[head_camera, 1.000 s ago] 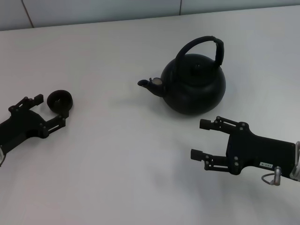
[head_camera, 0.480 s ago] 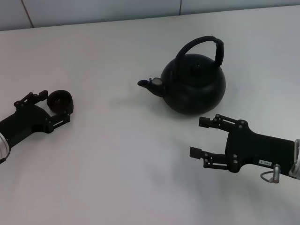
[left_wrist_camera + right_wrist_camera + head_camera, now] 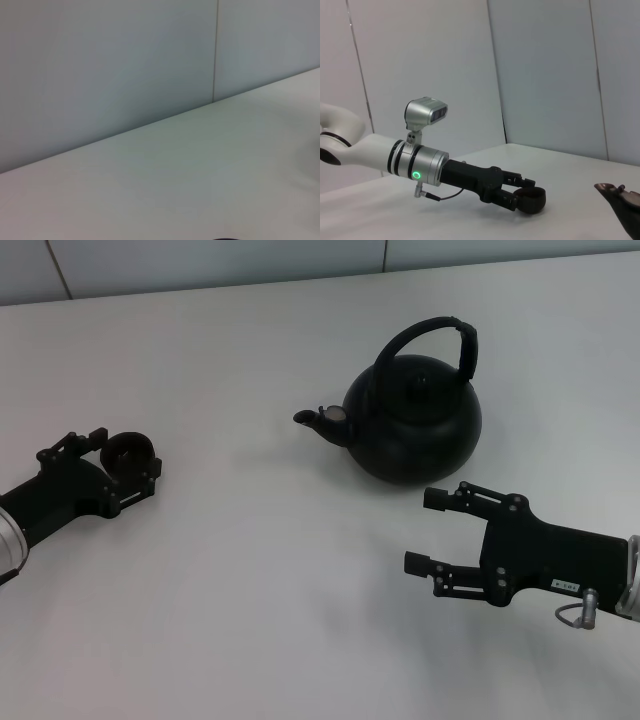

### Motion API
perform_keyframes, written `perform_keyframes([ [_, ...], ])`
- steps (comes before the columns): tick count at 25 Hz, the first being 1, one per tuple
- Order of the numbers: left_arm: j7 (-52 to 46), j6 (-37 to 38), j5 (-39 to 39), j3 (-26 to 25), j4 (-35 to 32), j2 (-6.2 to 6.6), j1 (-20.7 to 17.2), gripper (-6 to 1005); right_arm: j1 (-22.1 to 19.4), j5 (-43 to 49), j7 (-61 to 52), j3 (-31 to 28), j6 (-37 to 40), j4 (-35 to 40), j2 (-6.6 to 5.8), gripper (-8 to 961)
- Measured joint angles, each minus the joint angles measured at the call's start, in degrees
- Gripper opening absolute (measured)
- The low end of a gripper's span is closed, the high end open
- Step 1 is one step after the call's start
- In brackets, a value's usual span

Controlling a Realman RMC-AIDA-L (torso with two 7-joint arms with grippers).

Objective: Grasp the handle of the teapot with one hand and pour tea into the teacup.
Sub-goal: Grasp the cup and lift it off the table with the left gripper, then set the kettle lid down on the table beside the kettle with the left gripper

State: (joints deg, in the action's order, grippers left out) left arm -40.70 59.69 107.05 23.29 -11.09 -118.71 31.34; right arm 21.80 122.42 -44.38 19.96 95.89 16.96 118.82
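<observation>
The round black teapot (image 3: 415,425) stands mid-table with its arched handle (image 3: 432,332) upright and its spout (image 3: 318,420) pointing toward my left side. Its spout tip (image 3: 619,194) also shows in the right wrist view. The tiny dark teacup (image 3: 130,452) sits far left on the table. My left gripper (image 3: 122,462) is open, with one finger on each side of the teacup (image 3: 530,200), close to its wall. My right gripper (image 3: 428,532) hovers open and holding nothing, just in front of the teapot and below its handle.
The white table (image 3: 260,580) runs back to a grey panelled wall (image 3: 200,260). The left wrist view shows only table surface (image 3: 200,165) and wall (image 3: 100,65). My left arm (image 3: 420,160) stretches across the right wrist view.
My left gripper has slid forward so that its fingers now straddle the teacup. The right gripper stayed still near the teapot. The teapot has not moved.
</observation>
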Motion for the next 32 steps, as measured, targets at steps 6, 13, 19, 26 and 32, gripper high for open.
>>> perform_keyframes([
  [6,0.00,-0.55,0.00,0.00,0.11,-0.02,0.26,855,0.05,0.00,0.00,-0.11,0.00,0.00,0.00,812],
  [13,0.01,-1.15,0.05,0.07,0.64,-0.04,0.59,855,0.08,0.00,0.00,-0.20,0.00,0.00,0.00,809],
  [19,0.01,-0.96,0.04,0.09,0.64,0.03,0.54,757,0.09,0.01,0.01,-0.19,0.00,0.00,0.00,807],
  [26,0.01,0.04,0.09,0.09,0.64,0.06,0.68,691,0.08,0.01,0.01,-0.25,0.00,0.00,0.00,804],
  [32,-0.47,3.28,0.09,0.62,1.20,0.00,1.48,692,0.18,0.01,0.01,-0.18,0.00,0.00,0.00,801],
])
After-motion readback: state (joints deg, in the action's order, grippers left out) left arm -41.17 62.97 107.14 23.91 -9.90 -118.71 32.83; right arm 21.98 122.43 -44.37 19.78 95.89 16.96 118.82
